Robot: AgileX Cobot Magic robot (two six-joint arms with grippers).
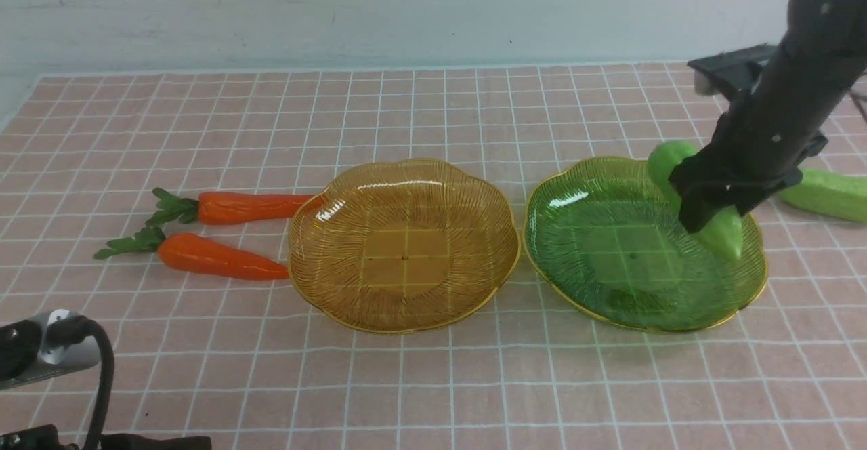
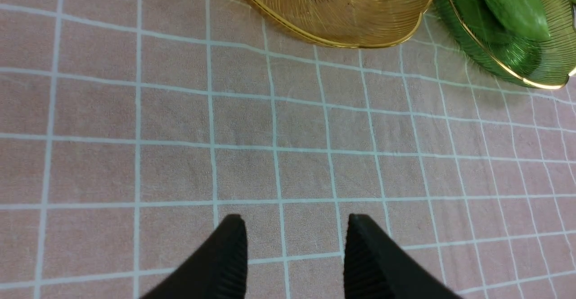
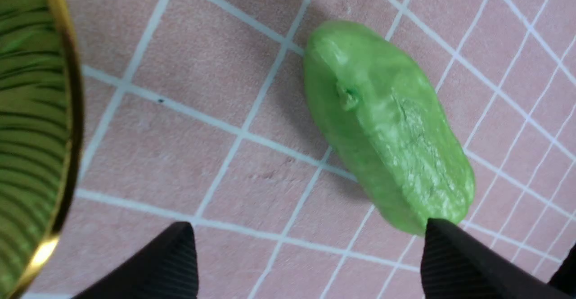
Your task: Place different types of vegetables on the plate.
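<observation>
Now, from the front we see the right gripper (image 1: 708, 209) poised over the right-hand rim of the green plate (image 1: 609, 260), and the first cucumber (image 1: 726, 234) lies tilted across that rim, one end down in the dish. The second cucumber (image 1: 830, 194) sits on the bench (image 1: 203, 369) just beyond the plate, while both carrots (image 1: 247, 207) lie left of the amber plate (image 1: 406, 247), which holds nothing.

Over to the left wrist: the left gripper (image 2: 292, 227) hangs above bare cloth, jaws parted, gripping nothing.

On the right wrist, we find those jaws spread wide with nothing between them, and the second cucumber (image 3: 387, 123) on the cloth below, by one fingertip.

We judge the cucumber drop is at its release. Next comes a clean lift clear, then a carrot, which the left arm looks better placed to fetch.
</observation>
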